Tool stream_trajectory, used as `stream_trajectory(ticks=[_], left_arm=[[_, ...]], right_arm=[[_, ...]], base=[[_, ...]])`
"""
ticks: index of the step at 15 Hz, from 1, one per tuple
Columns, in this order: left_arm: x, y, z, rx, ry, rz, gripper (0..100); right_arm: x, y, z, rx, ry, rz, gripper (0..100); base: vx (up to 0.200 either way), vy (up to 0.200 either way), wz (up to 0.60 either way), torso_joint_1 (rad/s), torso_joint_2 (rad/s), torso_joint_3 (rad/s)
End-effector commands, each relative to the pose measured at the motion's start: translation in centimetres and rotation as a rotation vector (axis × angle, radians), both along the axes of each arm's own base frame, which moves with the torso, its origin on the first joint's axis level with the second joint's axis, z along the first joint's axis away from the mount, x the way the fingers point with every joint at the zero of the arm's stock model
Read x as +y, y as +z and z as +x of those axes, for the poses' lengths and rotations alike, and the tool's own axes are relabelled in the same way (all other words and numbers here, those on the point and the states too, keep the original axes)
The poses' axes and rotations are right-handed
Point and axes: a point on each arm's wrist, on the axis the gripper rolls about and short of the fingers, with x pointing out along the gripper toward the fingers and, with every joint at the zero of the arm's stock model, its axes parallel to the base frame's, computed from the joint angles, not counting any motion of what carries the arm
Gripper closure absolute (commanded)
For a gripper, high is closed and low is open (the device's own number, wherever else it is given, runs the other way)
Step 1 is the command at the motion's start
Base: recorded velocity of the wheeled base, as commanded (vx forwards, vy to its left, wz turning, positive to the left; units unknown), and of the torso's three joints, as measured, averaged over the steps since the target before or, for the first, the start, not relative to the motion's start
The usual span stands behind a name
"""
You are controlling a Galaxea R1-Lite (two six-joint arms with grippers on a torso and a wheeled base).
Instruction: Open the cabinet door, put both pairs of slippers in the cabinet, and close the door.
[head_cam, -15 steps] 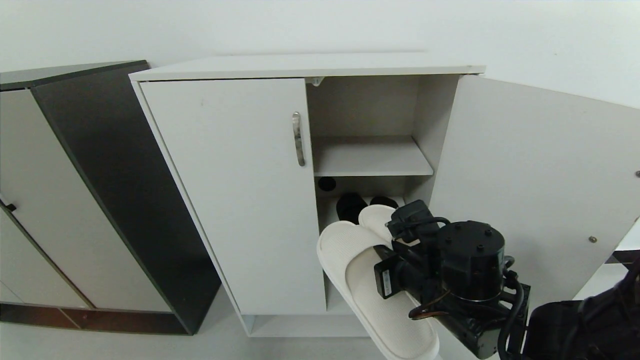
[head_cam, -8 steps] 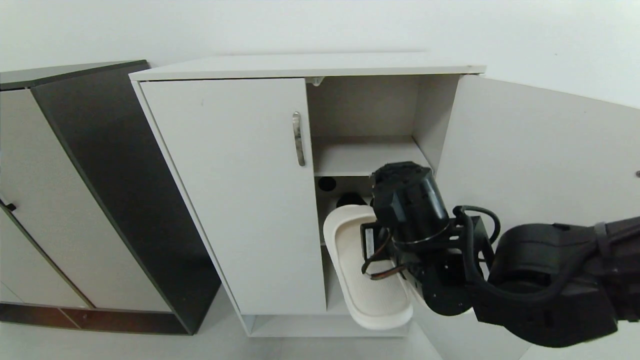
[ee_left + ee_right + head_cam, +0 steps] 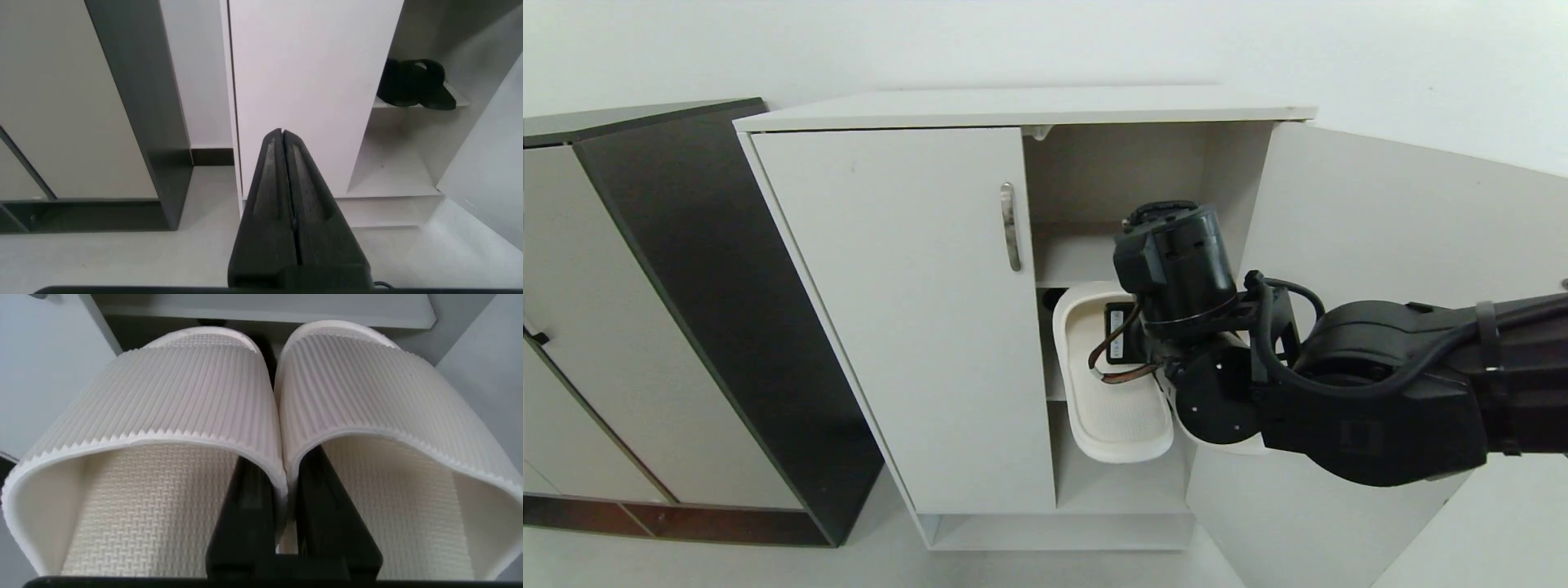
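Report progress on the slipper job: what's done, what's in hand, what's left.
Done: the cabinet door stands open, and the black slippers lie inside. In hand: the right gripper is shut on the white slippers, held at the opening. Left: set that pair inside, release, withdraw, close the door. The left gripper is shut and holds nothing.

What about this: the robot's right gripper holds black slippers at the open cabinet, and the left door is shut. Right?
Not quite. The right gripper holds white slippers, not black ones; the right wrist view shows it. The rest holds: they are at the open cabinet, and its left door is shut.
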Motion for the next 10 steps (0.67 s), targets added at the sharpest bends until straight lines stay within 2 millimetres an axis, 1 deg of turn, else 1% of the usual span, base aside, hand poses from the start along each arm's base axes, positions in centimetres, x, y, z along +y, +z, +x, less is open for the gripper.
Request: stream_trajectory(ticks=[1,3,6,10], left_arm=[[0.00,0.01,0.01,0.001,0.000,0.001,100],[0.00,0.01,0.01,0.001,0.000,0.002,100],[0.00,0.01,0.01,0.001,-0.003,0.002,100],[0.00,-0.01,0.01,0.003,-0.001,0.004,100]], right_arm=[[0.11,-0.53,0.47,0.007,-0.008,-0.009,100],[0.15,-0.63,0.80,-0.002,-0.015,0.000,100],[-0.01,-0.70,1.28,-0.008,-0.023,-0.007,100],[0.03,-0.60,1.31,-0.018,-0.021,-0.007,100]], base=[[0.000,0.000,0.00,0.000,0.00,0.000],[0.000,0.000,0.00,0.000,0.00,0.000],[0.200,0.000,0.00,-0.006,0.00,0.004],[0.200,0.000,0.00,0.002,0.00,0.001]])
